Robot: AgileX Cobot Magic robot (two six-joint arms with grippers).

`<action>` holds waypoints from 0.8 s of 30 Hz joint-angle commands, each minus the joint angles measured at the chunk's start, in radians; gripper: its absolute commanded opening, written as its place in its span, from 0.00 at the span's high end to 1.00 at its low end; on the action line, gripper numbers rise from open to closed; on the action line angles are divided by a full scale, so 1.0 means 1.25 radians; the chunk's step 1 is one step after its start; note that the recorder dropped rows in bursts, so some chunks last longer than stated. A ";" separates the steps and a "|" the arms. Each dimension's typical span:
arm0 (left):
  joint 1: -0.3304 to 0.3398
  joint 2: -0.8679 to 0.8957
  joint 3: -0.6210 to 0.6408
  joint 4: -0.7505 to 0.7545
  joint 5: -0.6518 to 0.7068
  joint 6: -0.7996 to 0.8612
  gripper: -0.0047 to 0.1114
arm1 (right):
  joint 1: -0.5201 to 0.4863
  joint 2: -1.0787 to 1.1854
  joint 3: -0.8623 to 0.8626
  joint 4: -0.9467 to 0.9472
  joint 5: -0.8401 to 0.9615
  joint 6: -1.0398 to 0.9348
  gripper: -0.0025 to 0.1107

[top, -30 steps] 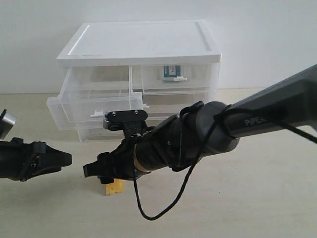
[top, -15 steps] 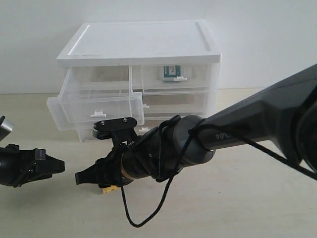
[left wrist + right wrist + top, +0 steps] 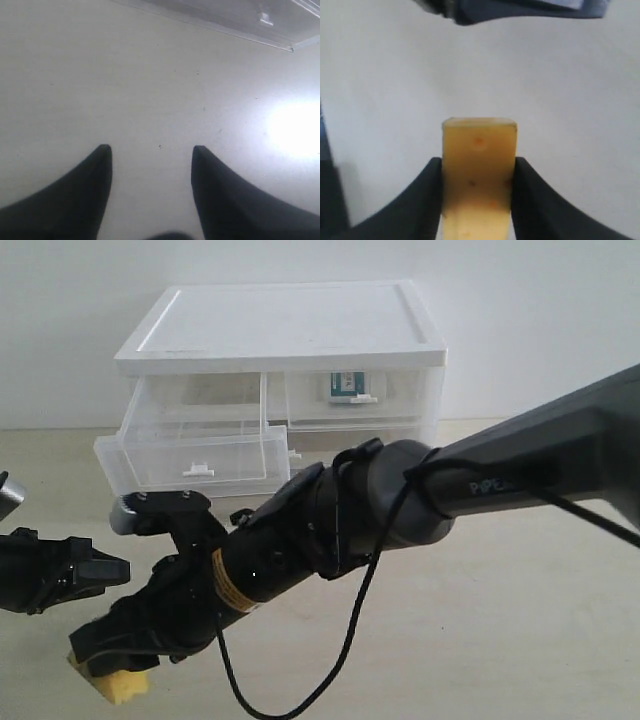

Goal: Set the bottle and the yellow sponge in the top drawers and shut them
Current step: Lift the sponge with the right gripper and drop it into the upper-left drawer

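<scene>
The yellow sponge (image 3: pixel 120 688) sits between the fingers of my right gripper (image 3: pixel 100 658), which reaches across to the near left of the table. In the right wrist view both fingers press the sponge (image 3: pixel 479 160), so my right gripper (image 3: pixel 478 162) is shut on it. My left gripper (image 3: pixel 118 569) hovers just beyond it, and in the left wrist view it (image 3: pixel 151 148) stands open over bare table. The bottle (image 3: pixel 344 386) lies in the closed top right drawer (image 3: pixel 400 398), seen through its front. The top left drawer (image 3: pixel 190 455) is pulled out.
The white-topped cabinet (image 3: pixel 285 325) stands at the back against the wall. The right arm (image 3: pixel 400 505) and its black cable (image 3: pixel 355 625) span the middle of the table. A blurred dark part (image 3: pixel 520 10) crosses one edge of the right wrist view.
My right gripper has carried the sponge to the left and nearer the camera, away from the cabinet. The left gripper has shifted only slightly.
</scene>
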 commanded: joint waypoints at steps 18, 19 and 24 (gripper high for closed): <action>0.000 -0.009 0.003 -0.015 -0.004 0.011 0.56 | -0.001 -0.340 -0.019 -0.010 0.577 0.000 0.98; 0.000 -0.009 0.003 -0.015 -0.004 0.011 0.56 | -0.001 -0.327 -0.026 -0.010 0.603 0.000 0.98; 0.000 -0.009 0.003 -0.015 0.001 0.011 0.56 | -0.001 -0.252 -0.086 -0.010 0.651 -0.010 0.97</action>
